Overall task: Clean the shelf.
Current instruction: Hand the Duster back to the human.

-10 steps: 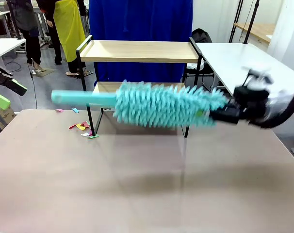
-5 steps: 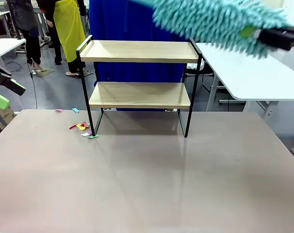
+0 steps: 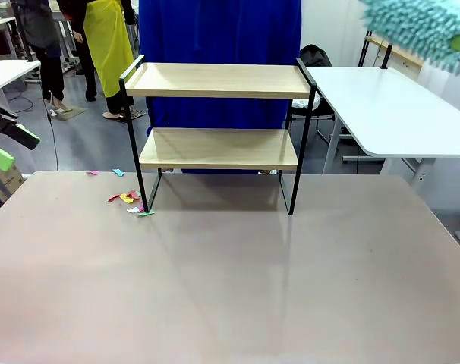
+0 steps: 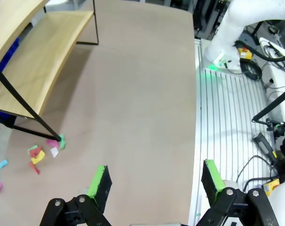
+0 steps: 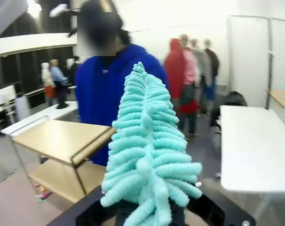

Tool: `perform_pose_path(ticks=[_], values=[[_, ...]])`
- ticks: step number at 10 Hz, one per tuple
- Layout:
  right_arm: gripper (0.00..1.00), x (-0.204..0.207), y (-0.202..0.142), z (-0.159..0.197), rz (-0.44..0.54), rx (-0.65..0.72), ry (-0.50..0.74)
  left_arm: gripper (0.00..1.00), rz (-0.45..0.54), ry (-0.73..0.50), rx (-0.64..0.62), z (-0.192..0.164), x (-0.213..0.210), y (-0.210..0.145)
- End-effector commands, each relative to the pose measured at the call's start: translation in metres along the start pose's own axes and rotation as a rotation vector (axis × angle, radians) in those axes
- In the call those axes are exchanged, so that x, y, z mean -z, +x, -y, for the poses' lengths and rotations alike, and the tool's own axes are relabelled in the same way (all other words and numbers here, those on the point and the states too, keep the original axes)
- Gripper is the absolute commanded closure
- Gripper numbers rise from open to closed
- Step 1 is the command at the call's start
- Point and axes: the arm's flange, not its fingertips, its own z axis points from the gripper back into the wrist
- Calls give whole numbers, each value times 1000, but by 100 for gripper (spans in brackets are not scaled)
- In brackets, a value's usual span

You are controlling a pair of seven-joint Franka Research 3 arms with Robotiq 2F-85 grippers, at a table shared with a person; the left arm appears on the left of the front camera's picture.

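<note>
The shelf (image 3: 218, 125) stands at the desk's (image 3: 230, 288) far edge, both boards bare, as the right gripper (image 5: 147, 217), clamped on the turquoise duster (image 3: 423, 30), has swung up off it; left gripper (image 4: 154, 183) hangs wide, holding nothing.

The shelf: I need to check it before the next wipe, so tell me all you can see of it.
The shelf is a small two-tier rack: two light wooden boards in a thin black metal frame on four legs. It stands upright at the far side of the brown table. Both boards look bare. Coloured paper scraps lie by its front-left leg. Nothing else touches it.
</note>
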Motion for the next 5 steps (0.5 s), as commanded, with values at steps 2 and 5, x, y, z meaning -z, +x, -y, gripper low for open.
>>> perform_pose_path(ticks=[2,5], values=[[83,4,-43,9,-57,-19,-146,0,30,-9,8,1,0,2],[83,4,-112,29,-205,28,-191,0,30,-9,8,1,0,2]])
